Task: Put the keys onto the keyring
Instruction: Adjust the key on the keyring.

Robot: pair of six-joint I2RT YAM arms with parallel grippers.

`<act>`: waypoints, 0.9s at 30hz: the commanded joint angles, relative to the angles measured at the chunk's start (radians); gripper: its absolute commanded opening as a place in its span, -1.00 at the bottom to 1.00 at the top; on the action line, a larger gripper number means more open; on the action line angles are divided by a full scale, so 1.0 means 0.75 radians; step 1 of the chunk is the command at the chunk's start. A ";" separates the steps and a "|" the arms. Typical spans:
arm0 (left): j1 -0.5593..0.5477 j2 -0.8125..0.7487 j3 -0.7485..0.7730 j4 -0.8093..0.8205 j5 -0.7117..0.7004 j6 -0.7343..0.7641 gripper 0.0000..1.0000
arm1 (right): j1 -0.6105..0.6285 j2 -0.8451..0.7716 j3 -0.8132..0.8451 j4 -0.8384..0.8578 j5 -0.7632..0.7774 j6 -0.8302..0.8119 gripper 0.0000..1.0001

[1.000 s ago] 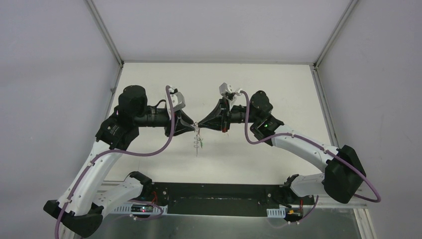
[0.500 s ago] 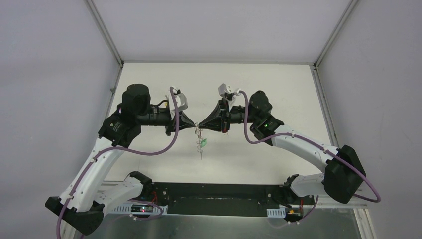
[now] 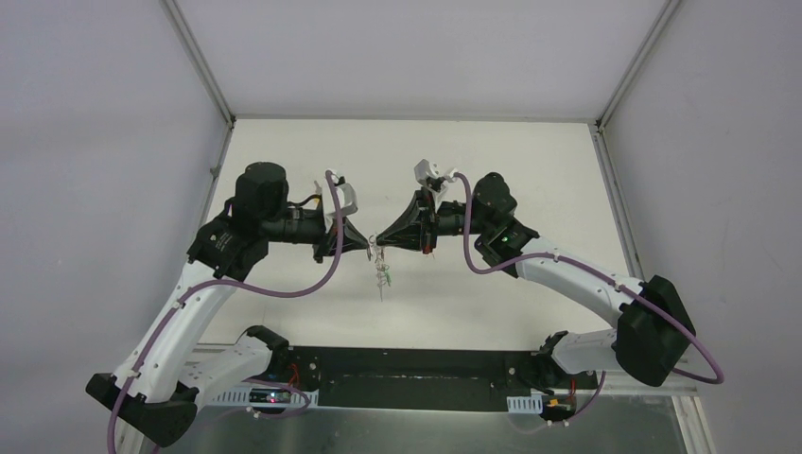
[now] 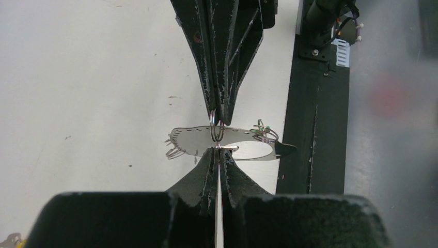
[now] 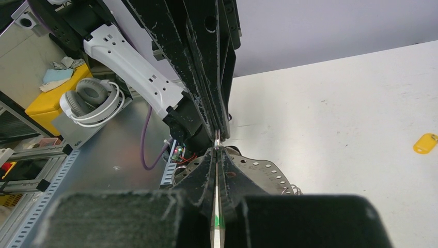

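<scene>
My left gripper point(image 3: 370, 242) and right gripper point(image 3: 380, 237) meet tip to tip above the table's middle, both shut. In the left wrist view my left gripper point(image 4: 219, 149) pinches a small metal bit on the edge of the keyring point(image 4: 188, 140), a flat silvery oval loop hanging sideways. The right gripper's fingertips point(image 4: 219, 118) come down from above and grip a small wire ring point(image 4: 217, 132) at the loop. A green tag point(image 4: 262, 128) hangs at the loop's right end. The bundle dangles below the tips point(image 3: 382, 276). A yellow tag point(image 5: 425, 143) lies on the table. The black tag is out of view.
The black base rail point(image 3: 416, 364) runs along the near edge. White walls with metal posts point(image 3: 200, 61) enclose the table on three sides. In the right wrist view, headphones point(image 5: 92, 101) and clutter sit beyond the table.
My left gripper has closed. The hanging bundle swung a little. Both grippers are now shut tip to tip.
</scene>
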 commanded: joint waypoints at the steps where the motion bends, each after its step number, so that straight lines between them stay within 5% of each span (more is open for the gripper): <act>1: 0.002 -0.009 -0.035 0.024 0.077 -0.017 -1.00 | 0.002 -0.015 0.054 0.155 -0.004 0.023 -1.00; 15: -0.090 -0.016 -0.123 0.193 0.021 -0.087 -0.99 | 0.003 -0.007 0.052 0.174 -0.002 0.035 -1.00; 22: -0.089 -0.133 -0.153 0.197 -0.222 -0.128 -0.13 | 0.002 -0.018 0.043 0.174 -0.004 0.037 -1.00; 27: -0.088 -0.133 -0.145 0.229 -0.268 -0.222 -0.15 | 0.002 -0.020 0.045 0.174 -0.004 0.038 -1.00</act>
